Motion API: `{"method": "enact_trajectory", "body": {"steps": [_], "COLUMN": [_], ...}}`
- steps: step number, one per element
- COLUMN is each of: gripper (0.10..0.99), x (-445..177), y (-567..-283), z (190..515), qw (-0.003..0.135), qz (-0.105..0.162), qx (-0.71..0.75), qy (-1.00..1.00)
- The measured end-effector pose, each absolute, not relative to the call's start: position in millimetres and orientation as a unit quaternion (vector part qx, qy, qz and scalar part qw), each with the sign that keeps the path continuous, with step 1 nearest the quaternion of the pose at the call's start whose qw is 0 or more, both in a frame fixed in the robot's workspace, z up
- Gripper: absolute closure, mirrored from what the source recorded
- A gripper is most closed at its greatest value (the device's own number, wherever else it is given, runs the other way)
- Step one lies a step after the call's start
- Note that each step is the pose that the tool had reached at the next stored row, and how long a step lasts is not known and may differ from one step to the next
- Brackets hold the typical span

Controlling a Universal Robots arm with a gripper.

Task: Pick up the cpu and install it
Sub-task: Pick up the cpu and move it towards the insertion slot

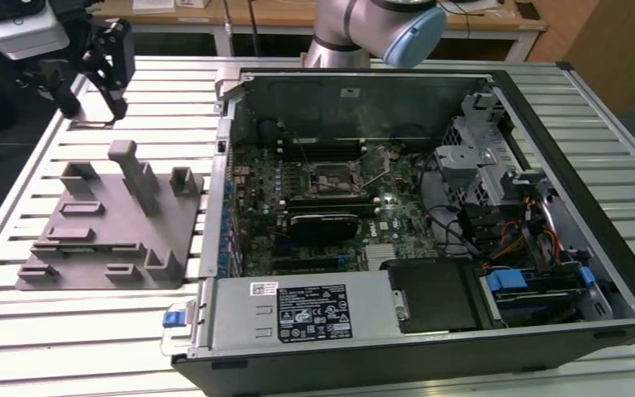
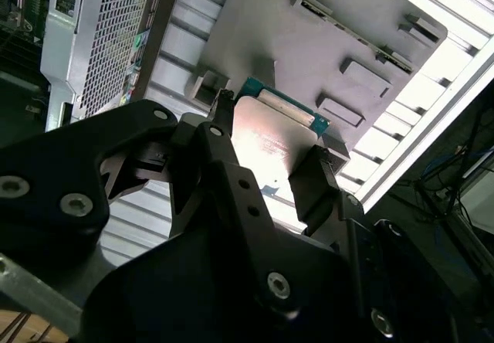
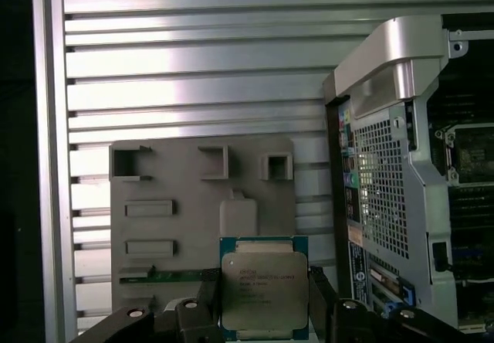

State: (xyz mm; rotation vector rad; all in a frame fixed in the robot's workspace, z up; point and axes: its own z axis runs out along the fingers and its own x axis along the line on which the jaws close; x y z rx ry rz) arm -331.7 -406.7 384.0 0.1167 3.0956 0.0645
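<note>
Cpu [image 3: 264,290], a thin square chip with a pale silver lid, hangs over the ribbed metal tabletop [image 3: 193,73] at the exterior view's far left, near the open black computer case [image 1: 623,248] and grey plastic fixture [image 1: 108,240], its edges clamped by the black end effector [image 1: 93,95], probably to keep it level.

Floor: What colours are you getting?
Me: I see the cpu [image 3: 264,289] silver on top, teal-green rimmed; the gripper [image 3: 264,300] black; the fixture [image 3: 177,227] plain grey on a pale ribbed table [image 1: 75,331].
Floor: The case [image 1: 406,368]?
Me: Black, green motherboard [image 1: 397,219] inside.
</note>
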Motion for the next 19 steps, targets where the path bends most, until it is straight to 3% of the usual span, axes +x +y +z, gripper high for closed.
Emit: {"method": "enact_trajectory", "body": {"steps": [19], "gripper": [0.545], "x": [-305], "y": [-407], "z": [384], "qw": [0.022], "qz": [0.021], "qx": [0.038], "qy": [0.999]}}
